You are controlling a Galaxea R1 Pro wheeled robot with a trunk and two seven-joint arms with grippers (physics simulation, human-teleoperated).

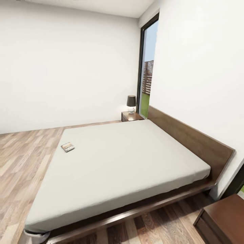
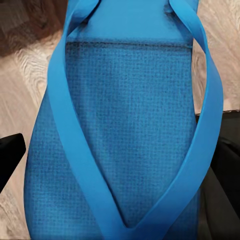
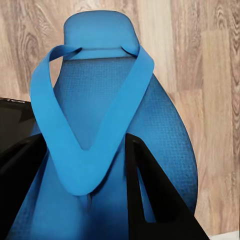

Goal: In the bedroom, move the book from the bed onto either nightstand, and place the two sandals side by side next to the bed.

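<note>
Sandal between right gripper fingers

No legible text, label, brand or number found. The book, lying on the bed at its 9 o'clock edge, has cover lettering too small to read.

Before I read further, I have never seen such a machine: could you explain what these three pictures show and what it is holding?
A two-armed wheeled robot in a simulation took them. The wide picture is from its head: a bed with a small book on the mattress, a nightstand carrying a lamp, and another nightstand nearby. The other two are from cameras by each gripper. The left gripper has a blue sandal right in front of it; the right gripper is closed on the other sandal, above the wood floor.
</note>
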